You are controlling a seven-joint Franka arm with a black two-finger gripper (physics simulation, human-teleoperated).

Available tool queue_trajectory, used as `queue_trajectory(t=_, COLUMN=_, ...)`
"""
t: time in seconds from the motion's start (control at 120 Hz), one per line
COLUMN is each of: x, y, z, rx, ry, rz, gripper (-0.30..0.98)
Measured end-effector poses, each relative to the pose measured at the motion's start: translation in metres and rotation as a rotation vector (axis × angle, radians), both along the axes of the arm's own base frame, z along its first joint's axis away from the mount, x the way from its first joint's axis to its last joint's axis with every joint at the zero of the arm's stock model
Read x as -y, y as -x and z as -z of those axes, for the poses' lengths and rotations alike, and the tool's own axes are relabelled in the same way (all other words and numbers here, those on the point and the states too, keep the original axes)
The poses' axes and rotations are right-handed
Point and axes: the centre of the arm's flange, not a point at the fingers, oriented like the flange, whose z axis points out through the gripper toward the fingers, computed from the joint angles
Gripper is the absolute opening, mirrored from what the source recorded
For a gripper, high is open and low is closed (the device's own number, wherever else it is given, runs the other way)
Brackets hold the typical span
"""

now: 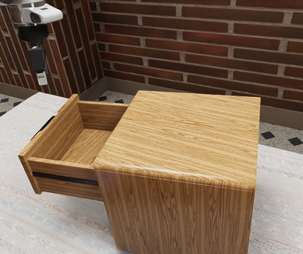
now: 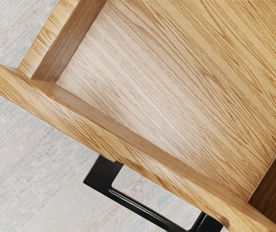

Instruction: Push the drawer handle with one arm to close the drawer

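Whereas the drawer [image 1: 65,126] stands extended from the cabinet [image 1: 188,137], the gripper [image 1: 42,79], its opening indeterminable, is raised clear of the handle [image 2: 101,176]. Sound closure requires descent outside the handle, then a level, centred push cabinetward.

The drawer [image 2: 152,87] stands open, its floor bare and grained. A black handle [image 2: 137,207], partly cut off, juts from the front [image 2: 128,149] over the pale tabletop [image 2: 32,159], which looks woven.
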Motion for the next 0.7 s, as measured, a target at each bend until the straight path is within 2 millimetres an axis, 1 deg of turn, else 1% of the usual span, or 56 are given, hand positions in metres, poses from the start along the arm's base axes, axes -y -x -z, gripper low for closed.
queue_trajectory(t=0.208, x=-0.001, y=0.0, z=0.0, rx=0.0, ry=0.0, rz=-0.002, gripper=0.68)
queue_trajectory(t=0.225, x=0.0, y=0.002, z=-0.006, rx=0.011, ry=-0.002, rz=-0.001, gripper=0.68)
queue_trajectory(t=0.258, x=0.003, y=0.013, z=-0.035, rx=0.066, ry=-0.009, rz=0.002, gripper=0.68)
queue_trajectory(t=0.275, x=0.005, y=0.023, z=-0.052, rx=0.098, ry=-0.012, rz=0.004, gripper=0.68)
queue_trajectory(t=0.317, x=0.012, y=0.059, z=-0.099, rx=0.175, ry=-0.018, rz=0.012, gripper=0.68)
queue_trajectory(t=0.342, x=0.014, y=0.079, z=-0.117, rx=0.198, ry=-0.019, rz=0.017, gripper=0.68)
queue_trajectory(t=0.358, x=0.014, y=0.092, z=-0.124, rx=0.202, ry=-0.018, rz=0.022, gripper=0.68)
queue_trajectory(t=0.408, x=0.011, y=0.127, z=-0.131, rx=0.19, ry=-0.012, rz=0.037, gripper=0.68)
queue_trajectory(t=0.442, x=0.013, y=0.156, z=-0.133, rx=0.18, ry=-0.01, rz=0.046, gripper=0.68)
queue_trajectory(t=0.525, x=0.028, y=0.216, z=-0.141, rx=0.183, ry=-0.045, rz=0.082, gripper=0.68)
queue_trajectory(t=0.575, x=0.042, y=0.254, z=-0.158, rx=0.225, ry=-0.071, rz=0.107, gripper=0.69)
queue_trajectory(t=0.633, x=0.048, y=0.308, z=-0.18, rx=0.284, ry=-0.089, rz=0.117, gripper=0.69)
queue_trajectory(t=0.667, x=0.048, y=0.325, z=-0.181, rx=0.284, ry=-0.093, rz=0.118, gripper=0.69)
queue_trajectory(t=0.7, x=0.038, y=0.327, z=-0.164, rx=0.233, ry=-0.095, rz=0.103, gripper=0.69)
